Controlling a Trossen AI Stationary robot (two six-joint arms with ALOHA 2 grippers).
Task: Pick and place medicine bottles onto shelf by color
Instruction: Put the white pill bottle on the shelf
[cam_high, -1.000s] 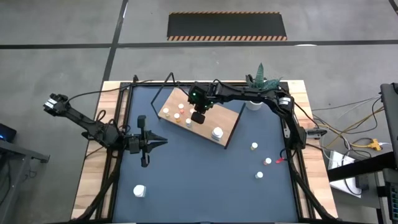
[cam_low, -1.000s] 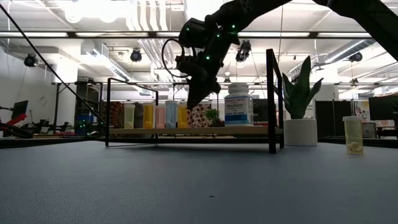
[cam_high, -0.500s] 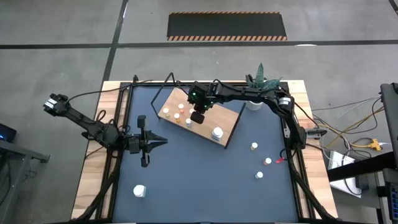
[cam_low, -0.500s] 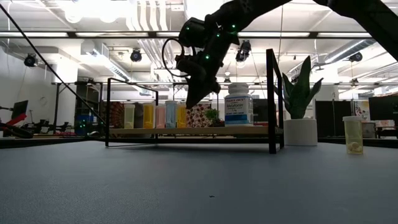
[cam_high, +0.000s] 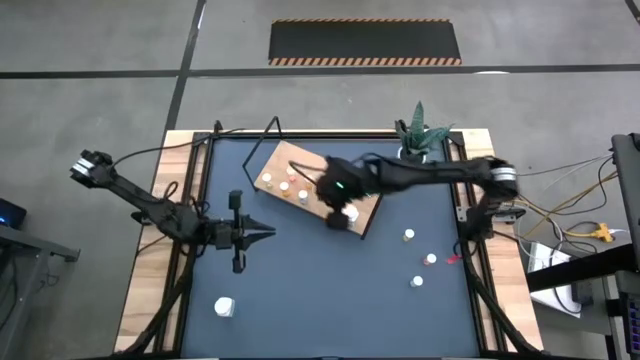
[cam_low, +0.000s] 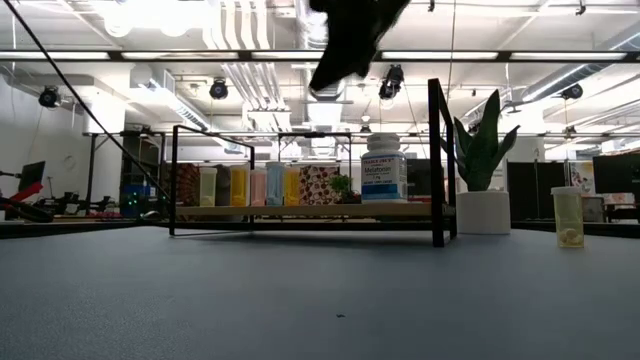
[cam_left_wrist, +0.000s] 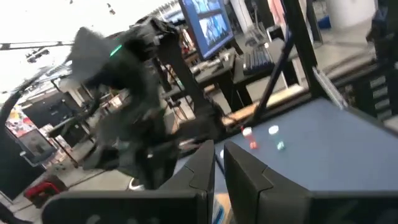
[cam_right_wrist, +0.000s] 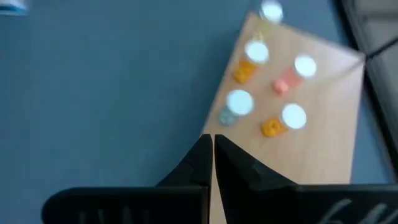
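**Hovering empty over the shelf's near-right corner**

My right gripper (cam_high: 338, 216) is hanging with fingers pressed together on nothing, above the big white bottle (cam_high: 349, 212) at the shelf's (cam_high: 370, 192) five o'clock corner. I judge that dropping or swinging low is risking a knock that topples it or the small bottles (cam_right_wrist: 238, 102) clustered toward ten o'clock. All are standing upright, caps up; the shelf's long axis is running from ten to four o'clock. My left gripper (cam_high: 238, 234), closed too, is waiting at nine o'clock.
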